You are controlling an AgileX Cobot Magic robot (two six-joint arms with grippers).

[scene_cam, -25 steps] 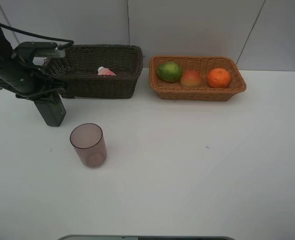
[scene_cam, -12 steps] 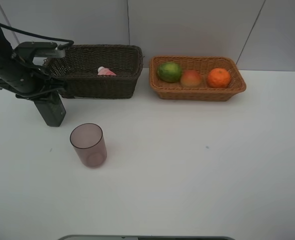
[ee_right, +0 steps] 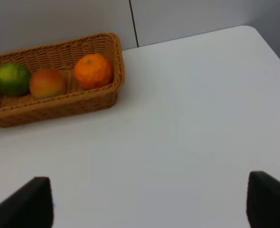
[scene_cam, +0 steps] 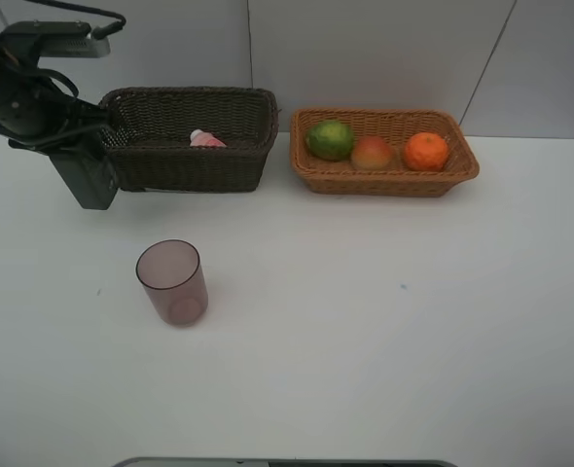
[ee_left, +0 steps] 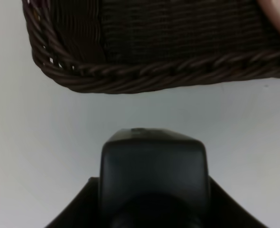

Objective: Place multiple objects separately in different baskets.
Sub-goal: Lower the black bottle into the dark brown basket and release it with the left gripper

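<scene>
My left gripper [scene_cam: 61, 131] is shut on the dark green pump bottle [scene_cam: 86, 176] and holds it upright just outside the left end of the dark brown basket [scene_cam: 185, 167]. The left wrist view shows the bottle's top [ee_left: 154, 167] close to the basket's rim [ee_left: 154, 78]. The small pink labelled bottle [scene_cam: 206, 140] lies inside that basket. The light tan basket [scene_cam: 384, 180] holds the green fruit [scene_cam: 330, 139], the peach-red fruit [scene_cam: 372, 153] and the orange [scene_cam: 426, 151]. The translucent pink cup [scene_cam: 172, 281] stands on the table. My right gripper [ee_right: 149, 211] is open and empty.
The white table [scene_cam: 384, 321] runs wide in front of both baskets. A grey panelled wall [scene_cam: 365, 49] stands close behind them. The table's right edge and corner show in the right wrist view [ee_right: 268, 45].
My left arm has risen with the pump bottle, which now sits higher beside the dark basket's left end. The cup, fruit and baskets have not moved.
</scene>
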